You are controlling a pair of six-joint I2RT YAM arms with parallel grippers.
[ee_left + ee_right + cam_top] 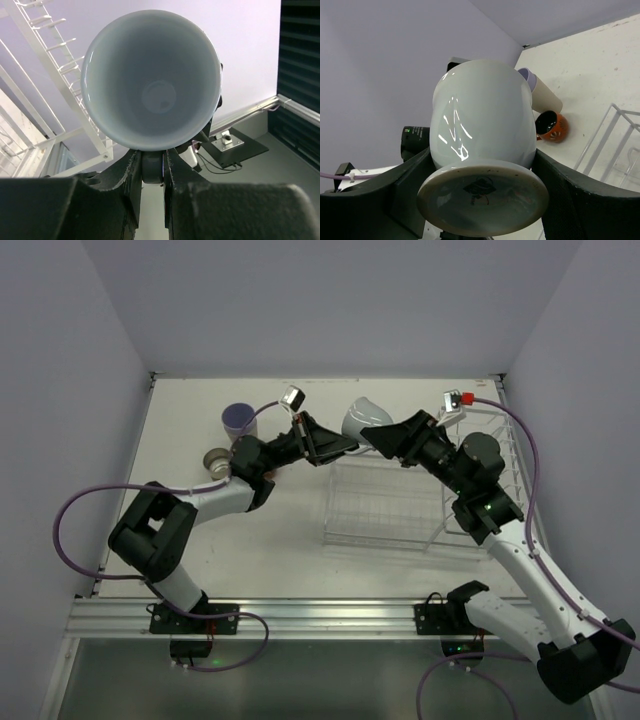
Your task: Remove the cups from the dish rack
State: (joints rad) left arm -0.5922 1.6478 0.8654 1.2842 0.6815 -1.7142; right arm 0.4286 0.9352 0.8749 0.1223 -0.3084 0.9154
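The short blue-grey cup point(360, 418) is up in the air, tipped on its side above the far end of the dish rack point(380, 540), with an arm on each side of it. The right claw point(383, 434) is clamped across its round body, foot facing that wrist camera. The left claw point(345, 447) sits right at the lower rim, looking into the mouth. Its jaws stand narrow with something dark between them, and I cannot tell whether it has a hold. Looks like a handover.

Out on the desk point(270, 550) to the left are the lavender tumbler point(238, 418), the beige tumbler point(214, 460) just beside it, and the orange-red mug point(552, 126) near them. No cup shows in the rack from above. By my count 3 are out and 1 is lifted clear, so only setting this last one down is left.
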